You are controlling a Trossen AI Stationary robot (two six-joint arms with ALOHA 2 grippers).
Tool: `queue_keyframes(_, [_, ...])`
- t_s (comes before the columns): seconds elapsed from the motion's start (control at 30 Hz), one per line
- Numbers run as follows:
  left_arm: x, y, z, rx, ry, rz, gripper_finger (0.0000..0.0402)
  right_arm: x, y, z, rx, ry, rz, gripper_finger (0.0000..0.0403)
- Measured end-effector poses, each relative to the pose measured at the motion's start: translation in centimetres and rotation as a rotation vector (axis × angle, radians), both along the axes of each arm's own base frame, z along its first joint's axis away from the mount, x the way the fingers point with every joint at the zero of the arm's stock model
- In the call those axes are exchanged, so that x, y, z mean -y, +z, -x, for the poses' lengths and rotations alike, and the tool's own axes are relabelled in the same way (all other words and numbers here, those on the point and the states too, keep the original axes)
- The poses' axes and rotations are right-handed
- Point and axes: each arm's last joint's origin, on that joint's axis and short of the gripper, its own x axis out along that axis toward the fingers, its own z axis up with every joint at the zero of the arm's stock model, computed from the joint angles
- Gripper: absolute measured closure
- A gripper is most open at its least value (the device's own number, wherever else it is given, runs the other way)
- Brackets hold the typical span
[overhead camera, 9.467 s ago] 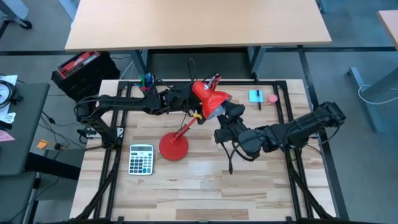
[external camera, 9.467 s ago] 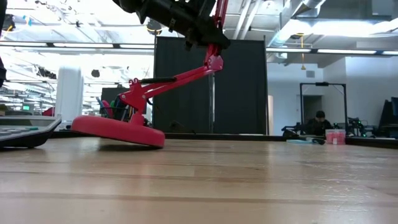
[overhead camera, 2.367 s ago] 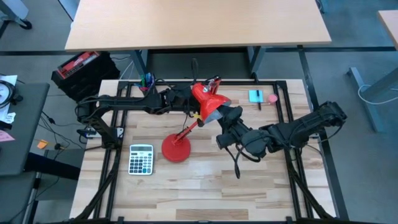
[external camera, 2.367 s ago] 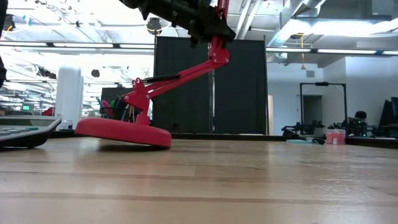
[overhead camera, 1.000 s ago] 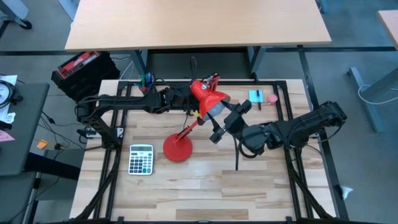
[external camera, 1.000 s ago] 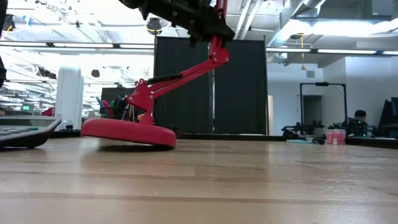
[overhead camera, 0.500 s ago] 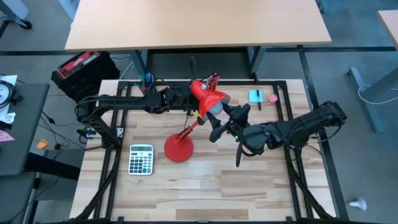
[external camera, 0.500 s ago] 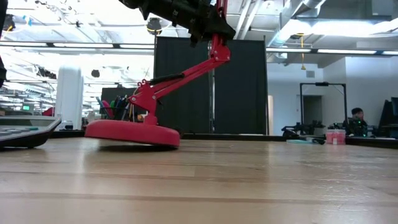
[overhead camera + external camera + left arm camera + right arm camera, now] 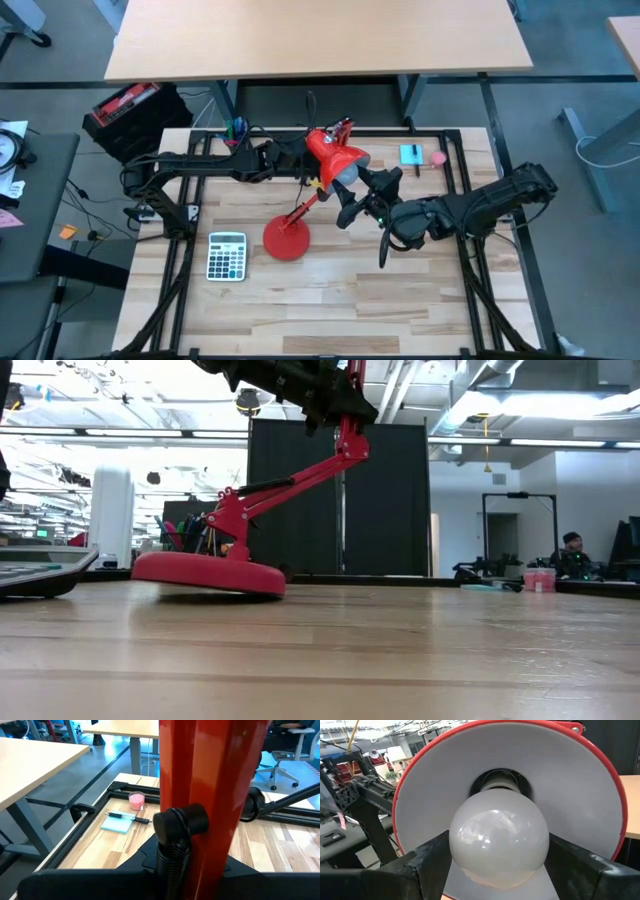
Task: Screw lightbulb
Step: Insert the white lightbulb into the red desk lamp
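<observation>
A red desk lamp stands mid-table, its round base (image 9: pixel 285 240) on the wood and its cone shade (image 9: pixel 333 152) raised, mouth facing the table's right. The pale lightbulb (image 9: pixel 497 840) sits in the socket inside the shade and also shows in the high view (image 9: pixel 346 173). My right gripper (image 9: pixel 360 190) reaches level into the shade's mouth, shut on the bulb. My left gripper (image 9: pixel 300 163) comes from the table's left and is shut on the lamp's red neck behind the shade. My left gripper clasps the lamp's red neck (image 9: pixel 210 795) above the upper joint (image 9: pixel 350 448), coming level from the table's left. The gripper's own body hides the contact spot. The lamp's base (image 9: pixel 205 572) rests on the table. My right gripper pinches the lightbulb's round glass at its widest part (image 9: pixel 457 847) between its two fingers (image 9: pixel 427 867), one on each side. The fingers come level from the table's right, along the bulb's axis. The bulb's narrow end sits in the socket (image 9: pixel 500 780).
A calculator (image 9: pixel 227 256) lies near the lamp base, toward the left. A blue pad (image 9: pixel 410 154), a pen and a small pink jar (image 9: pixel 438 158) lie at the far right. A black metal frame (image 9: pixel 465 190) borders the tabletop. Bare wood spans the near half.
My right gripper has rolled about the line it points along while staying at the bulb, its fingers still on either side of the glass. The left gripper and the lamp's neck have shifted slightly.
</observation>
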Motion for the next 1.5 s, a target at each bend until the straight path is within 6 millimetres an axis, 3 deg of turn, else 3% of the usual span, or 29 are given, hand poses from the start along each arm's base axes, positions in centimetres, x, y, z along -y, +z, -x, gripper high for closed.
queue_keyframes(0.5, [0.1,-0.1,0.0,-0.009,-0.014,-0.012,0.0343,-0.9,0.0,0.3,-0.04,0.023,0.039,0.002])
queue_keyframes(0.93, [0.1,-0.1,0.0,-0.013,-0.004,-0.008,0.0343,-3.0,0.6,1.8,-0.212,0.07,0.215,0.001])
queue_keyframes(1.23, [0.0,-0.1,0.0,-0.016,-0.005,-0.013,0.0343,-4.7,0.8,3.1,-0.506,0.105,0.509,0.001])
queue_keyframes(1.5, [0.0,-0.3,0.1,-0.036,-0.006,-0.012,0.0343,-5.3,-0.4,3.0,-1.076,0.037,0.956,0.001])
